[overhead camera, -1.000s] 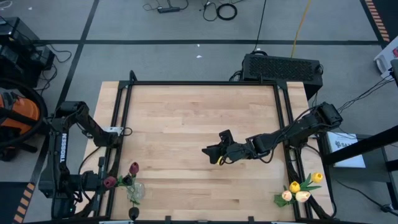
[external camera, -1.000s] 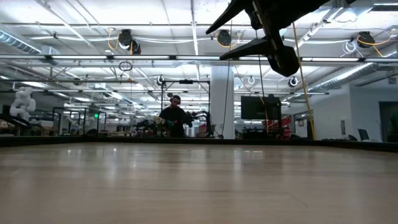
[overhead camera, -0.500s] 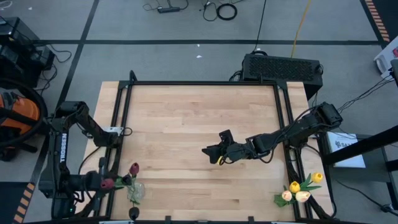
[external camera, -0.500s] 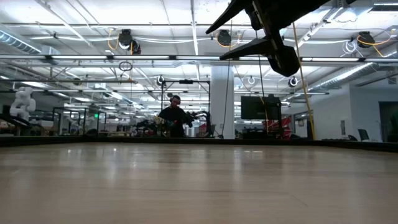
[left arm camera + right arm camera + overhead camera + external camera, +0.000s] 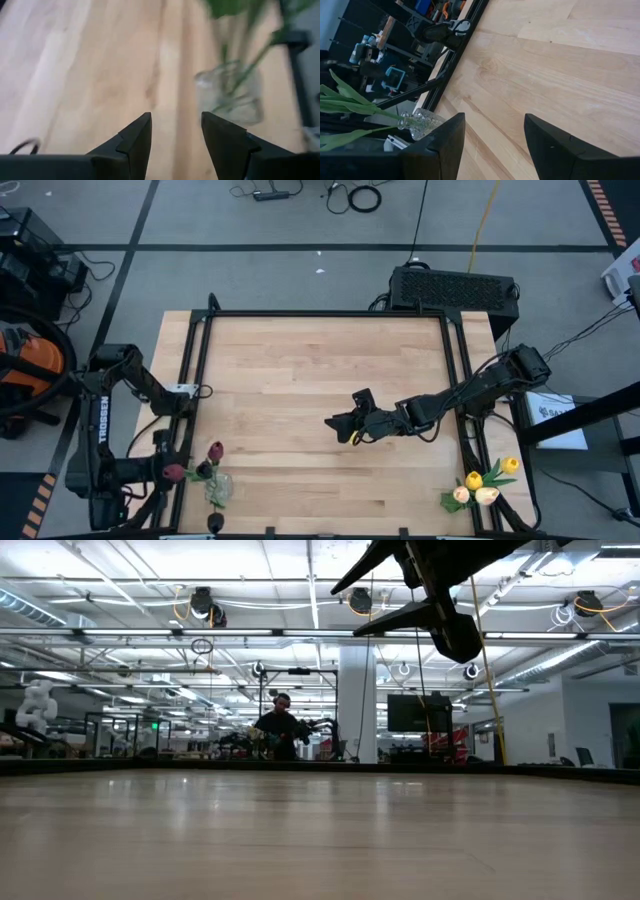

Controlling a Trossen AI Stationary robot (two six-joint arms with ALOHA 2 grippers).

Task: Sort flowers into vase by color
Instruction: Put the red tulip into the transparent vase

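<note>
A clear glass vase (image 5: 217, 489) stands at the table's near left corner with two dark red flowers in it; their heads (image 5: 215, 450) (image 5: 176, 472) lean out on green stems. My left gripper (image 5: 163, 469) is just left of it, open and holding nothing; its wrist view shows the vase (image 5: 231, 97) ahead. My right gripper (image 5: 338, 428) hangs open over the table's middle, high above the wood (image 5: 352, 608). Yellow and pale peach flowers (image 5: 484, 484) stand bunched at the near right corner.
A black frame rail (image 5: 190, 380) runs around the wooden tabletop. A black box (image 5: 455, 287) sits behind the far edge. The right wrist view shows the vase (image 5: 422, 123) by the rail. A person (image 5: 278, 730) is in the room beyond the table.
My left gripper has turned at the wrist beside the vase while staying at the near left corner. The two dark red flowers have kept their place in the vase.
</note>
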